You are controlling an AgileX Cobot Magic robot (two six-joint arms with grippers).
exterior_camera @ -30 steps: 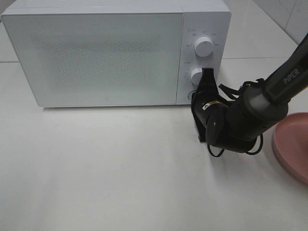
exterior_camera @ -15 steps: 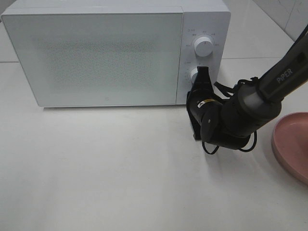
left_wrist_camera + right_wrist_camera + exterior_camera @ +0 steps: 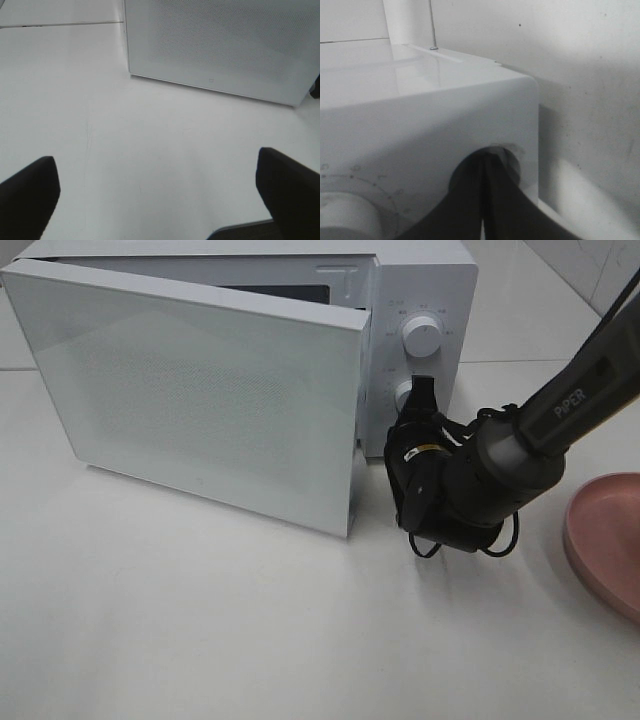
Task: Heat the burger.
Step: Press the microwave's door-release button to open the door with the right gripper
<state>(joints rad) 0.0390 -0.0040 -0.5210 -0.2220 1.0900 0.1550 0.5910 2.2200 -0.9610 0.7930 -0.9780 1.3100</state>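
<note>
Since the door [image 3: 200, 390] stands ajar, back the right hand [image 3: 424, 390] (clamped shut, tip at the button [image 3: 514, 156]) straight off; left hand [image 3: 157, 170], spread empty, swings it wide.

I see a white microwave [image 3: 425, 280]; its door [image 3: 200, 410] is white too, covered with a fine grey dot pattern. The two knobs [image 3: 422, 336] are white, ringed with small grey markings. The right arm [image 3: 520, 455] is black with white lettering, and the right end effector [image 3: 424, 390] is black with a small yellow label [image 3: 412, 452]. The left end effector [image 3: 155, 160] has black fingers [image 3: 30, 192]. The plate [image 3: 605, 540] is pink. The worktop [image 3: 200, 630] is plain off-white.
</note>
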